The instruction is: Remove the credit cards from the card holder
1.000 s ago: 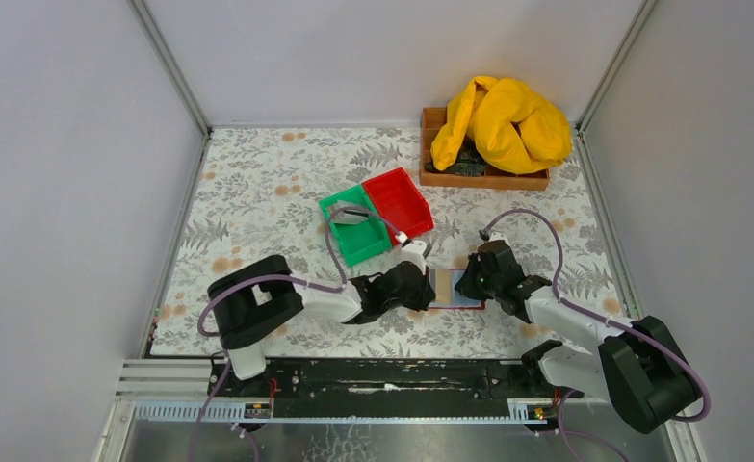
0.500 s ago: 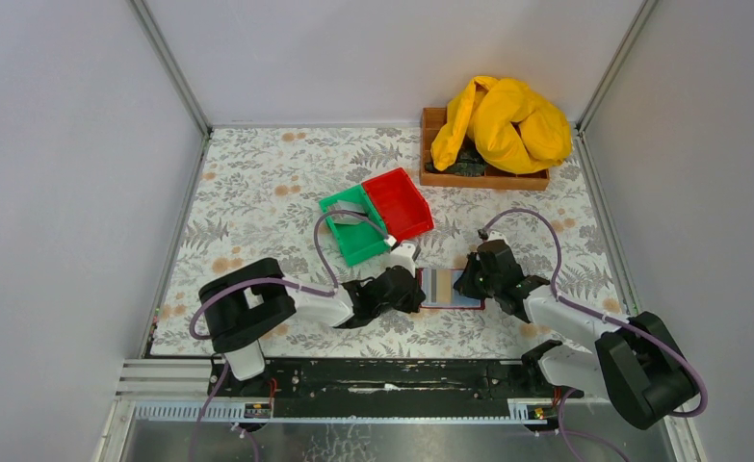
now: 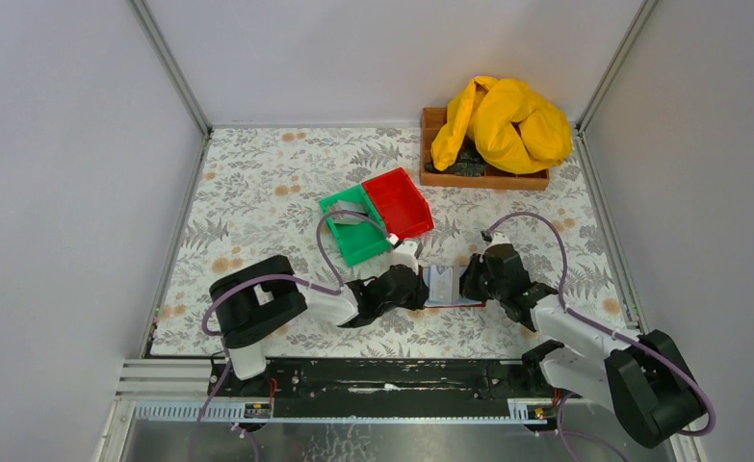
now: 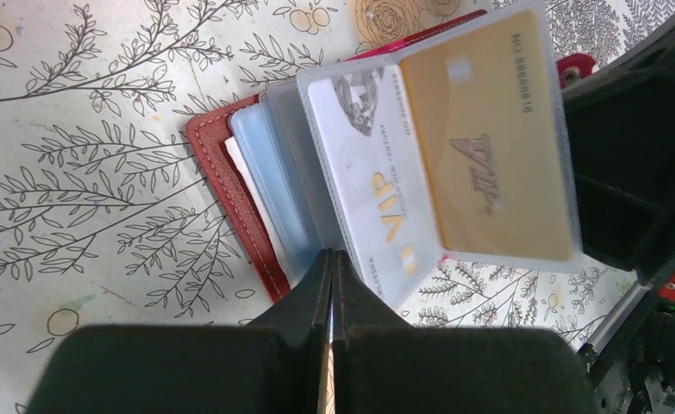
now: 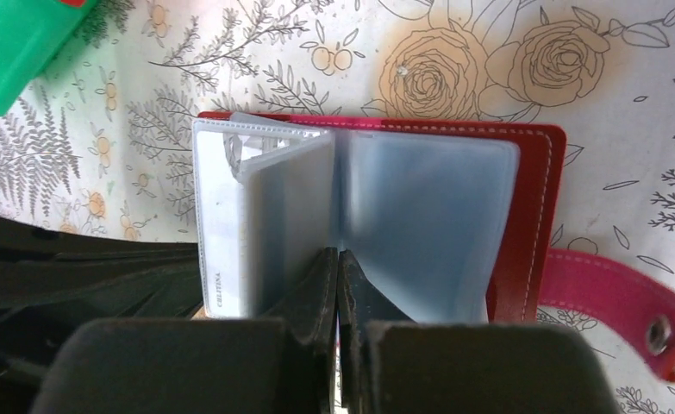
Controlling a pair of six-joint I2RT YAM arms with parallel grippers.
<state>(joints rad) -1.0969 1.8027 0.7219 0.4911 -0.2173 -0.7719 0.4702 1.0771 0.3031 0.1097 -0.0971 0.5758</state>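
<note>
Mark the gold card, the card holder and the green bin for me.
gold card (image 4: 489, 138), left wrist view, middle of its face.
card holder (image 5: 539, 198), right wrist view, red right border.
green bin (image 3: 365, 244), top view, bare near end of its floor.

You'll find the card holder (image 3: 447, 287) hemmed in at lower centre, with the left gripper (image 3: 420, 290) at its left edge and the right gripper (image 3: 466, 284) at its right. Just above-left stand the green bin (image 3: 351, 231) and red bin (image 3: 399, 202). Bare table (image 3: 257, 183) shows upper left; a yellow cloth (image 3: 503, 125) blocks the upper right.
</note>
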